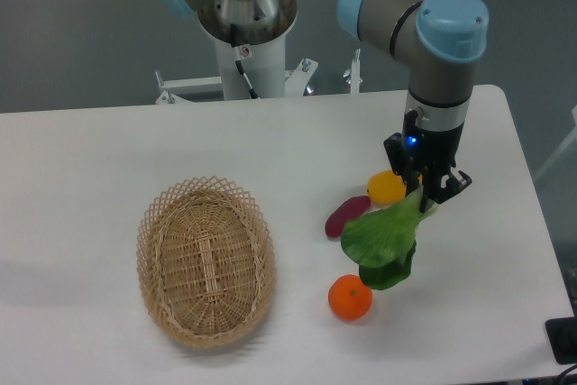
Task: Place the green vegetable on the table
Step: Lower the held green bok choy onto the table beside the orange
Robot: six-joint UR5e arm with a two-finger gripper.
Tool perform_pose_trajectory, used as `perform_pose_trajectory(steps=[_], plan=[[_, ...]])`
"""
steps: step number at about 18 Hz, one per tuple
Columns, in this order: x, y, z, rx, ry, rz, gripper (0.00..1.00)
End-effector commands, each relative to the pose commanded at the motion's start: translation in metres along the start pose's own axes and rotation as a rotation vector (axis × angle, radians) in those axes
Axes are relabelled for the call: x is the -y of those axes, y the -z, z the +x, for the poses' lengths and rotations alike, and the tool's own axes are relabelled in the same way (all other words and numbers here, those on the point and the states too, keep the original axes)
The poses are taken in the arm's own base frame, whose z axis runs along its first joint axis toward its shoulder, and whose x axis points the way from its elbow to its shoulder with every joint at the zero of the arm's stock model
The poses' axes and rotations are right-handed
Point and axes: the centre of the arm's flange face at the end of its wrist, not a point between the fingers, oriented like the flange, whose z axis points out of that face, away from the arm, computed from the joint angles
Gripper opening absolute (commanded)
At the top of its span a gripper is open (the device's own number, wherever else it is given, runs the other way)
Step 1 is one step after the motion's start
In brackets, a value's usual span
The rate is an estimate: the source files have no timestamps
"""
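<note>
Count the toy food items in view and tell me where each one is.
4. The green vegetable hangs from the claw; the orange lies on the table below it; the purple eggplant and yellow item lie behind. More may be hidden.

Bright even overhead light; soft shadows on table (90, 160); sharp focus.

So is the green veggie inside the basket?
No, the green vegetable hangs from the gripper over the white table, well to the right of the basket, which holds nothing.
</note>
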Motion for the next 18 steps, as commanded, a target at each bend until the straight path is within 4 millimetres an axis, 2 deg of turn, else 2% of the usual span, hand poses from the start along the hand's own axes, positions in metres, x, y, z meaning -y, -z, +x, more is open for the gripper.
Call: perform_pose_trajectory(steps=[9,12,17,18], plan=[[0.0,-0.019,0.001,-0.02,-0.003,-0.003,0.33],[-0.003,-0.038,-0.006,0.007,-0.016,-0.005,0.33],[-0.02,-0.088,-0.022,0.021,-0.09,-0.014,0.33],[-0.028,-0.104,-0.026,0.013,-0.096,-0.016,0.33]])
